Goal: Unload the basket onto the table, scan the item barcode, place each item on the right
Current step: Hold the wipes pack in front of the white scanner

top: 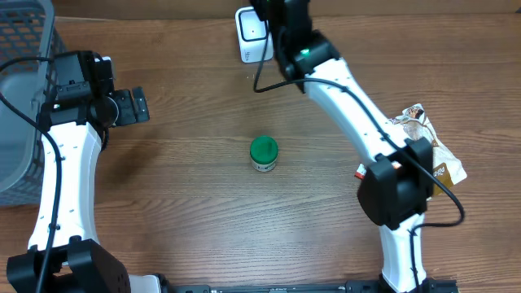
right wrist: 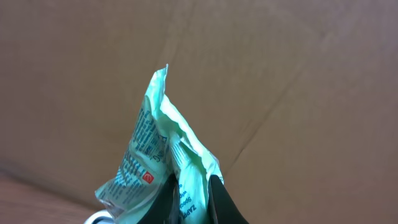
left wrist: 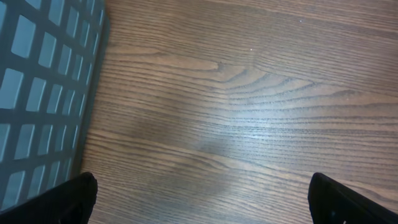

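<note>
On the left wrist camera I see the left pincer (left wrist: 208,202) spread wide, with its black fingertips (left wrist: 68,200) at seven and five o'clock. Bare brown wood-grain surface (left wrist: 249,106) fills the middle. A grey mesh basket (left wrist: 43,87) stands along the nine-to-eleven o'clock edge.
</note>
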Tool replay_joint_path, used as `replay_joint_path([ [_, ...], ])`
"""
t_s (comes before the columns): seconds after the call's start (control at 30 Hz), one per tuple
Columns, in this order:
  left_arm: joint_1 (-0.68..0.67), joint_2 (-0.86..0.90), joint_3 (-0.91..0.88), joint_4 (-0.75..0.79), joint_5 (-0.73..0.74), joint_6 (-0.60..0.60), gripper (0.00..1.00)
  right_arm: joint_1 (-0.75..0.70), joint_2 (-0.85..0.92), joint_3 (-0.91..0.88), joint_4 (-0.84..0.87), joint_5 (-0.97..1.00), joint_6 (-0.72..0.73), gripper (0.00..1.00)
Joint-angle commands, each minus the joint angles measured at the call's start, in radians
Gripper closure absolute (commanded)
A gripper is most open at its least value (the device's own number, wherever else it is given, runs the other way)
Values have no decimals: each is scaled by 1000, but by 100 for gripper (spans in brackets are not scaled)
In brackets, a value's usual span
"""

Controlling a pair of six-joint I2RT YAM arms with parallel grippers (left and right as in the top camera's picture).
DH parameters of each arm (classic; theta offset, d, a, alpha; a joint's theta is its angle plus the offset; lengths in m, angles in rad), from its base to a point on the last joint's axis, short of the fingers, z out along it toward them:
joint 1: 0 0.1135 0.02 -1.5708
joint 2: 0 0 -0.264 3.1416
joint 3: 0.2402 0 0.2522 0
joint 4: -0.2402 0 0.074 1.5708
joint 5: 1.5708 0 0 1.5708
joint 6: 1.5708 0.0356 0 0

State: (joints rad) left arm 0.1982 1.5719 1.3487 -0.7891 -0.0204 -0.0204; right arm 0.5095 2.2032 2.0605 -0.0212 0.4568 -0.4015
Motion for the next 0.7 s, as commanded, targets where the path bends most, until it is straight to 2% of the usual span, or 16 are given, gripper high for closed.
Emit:
replay_joint_path([
  [0.0, -2, 5, 7, 0, -2, -10, 0, 17, 78, 15, 101, 135, -180, 96],
  [0.1, -2, 5, 7, 0, -2, -10, 0, 19, 142, 15, 203, 147, -236, 96],
  [0.37, -2, 5, 7, 0, -2, -10, 0, 19, 248, 15, 375, 154, -236, 96],
  [0.67, -2, 5, 7, 0, -2, -10, 0, 19, 317, 14, 414, 156, -236, 96],
])
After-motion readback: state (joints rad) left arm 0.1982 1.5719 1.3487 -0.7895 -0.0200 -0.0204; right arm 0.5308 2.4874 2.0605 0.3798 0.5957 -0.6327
